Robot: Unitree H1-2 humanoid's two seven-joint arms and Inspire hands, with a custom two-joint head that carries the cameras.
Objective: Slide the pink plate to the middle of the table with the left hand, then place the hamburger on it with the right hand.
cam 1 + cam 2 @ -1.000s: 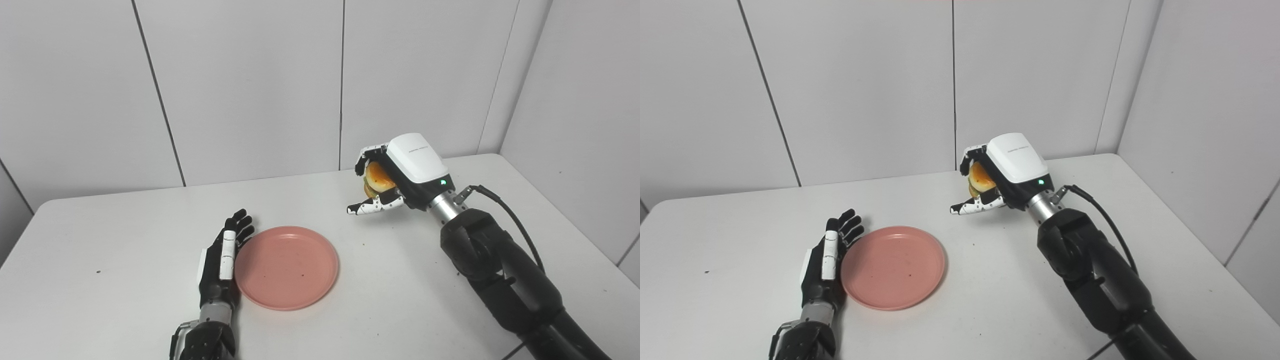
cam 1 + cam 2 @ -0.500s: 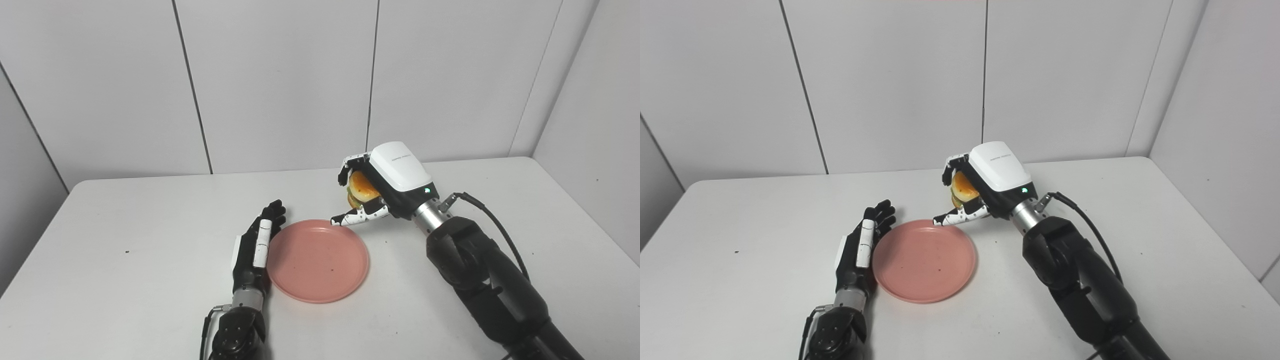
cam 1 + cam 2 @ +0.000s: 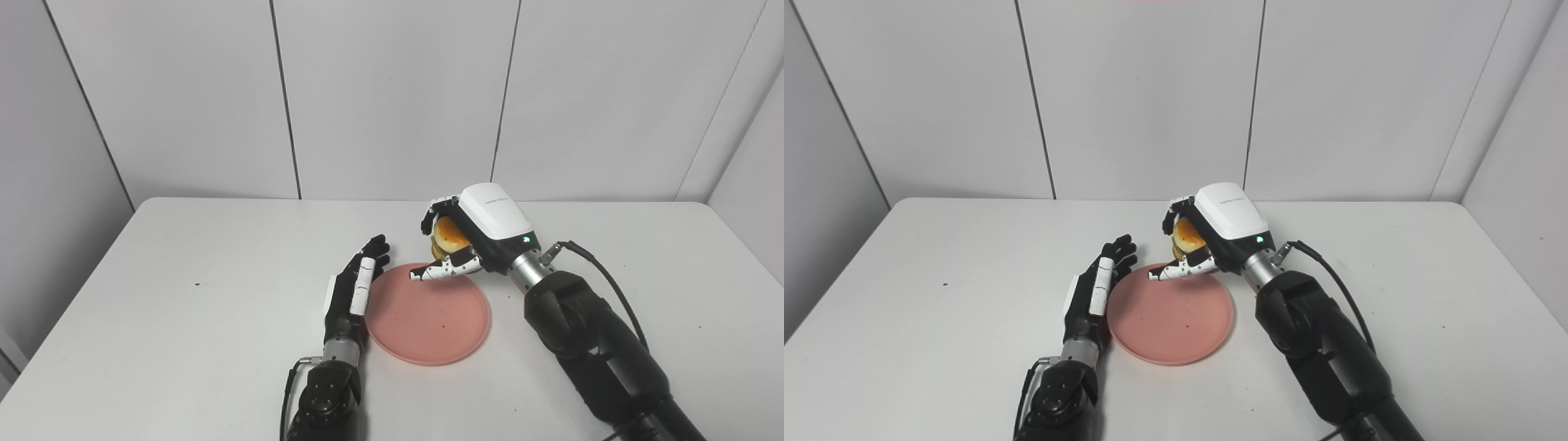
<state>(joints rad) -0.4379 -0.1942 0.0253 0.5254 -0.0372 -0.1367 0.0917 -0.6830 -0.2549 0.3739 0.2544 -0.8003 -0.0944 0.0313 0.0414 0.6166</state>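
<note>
Right hand (image 3: 474, 236): fingers curled around the burger (image 3: 449, 235), held in the air above the far rim of the plate (image 3: 429, 315). Left hand (image 3: 352, 291): fingers straight and apart, holding nothing, edge-on against the plate's left rim. The plate lies flat mid-table (image 3: 184, 294).

The only writing in view was a short line of small grey print on the white back cover of the right hand (image 3: 484, 233); it was too small and blurred to read. No letters, numbers or signs could be made out on the left hand (image 3: 352, 293), the plate (image 3: 429, 321), the table (image 3: 184, 294) or the wall panels (image 3: 392, 92).
</note>
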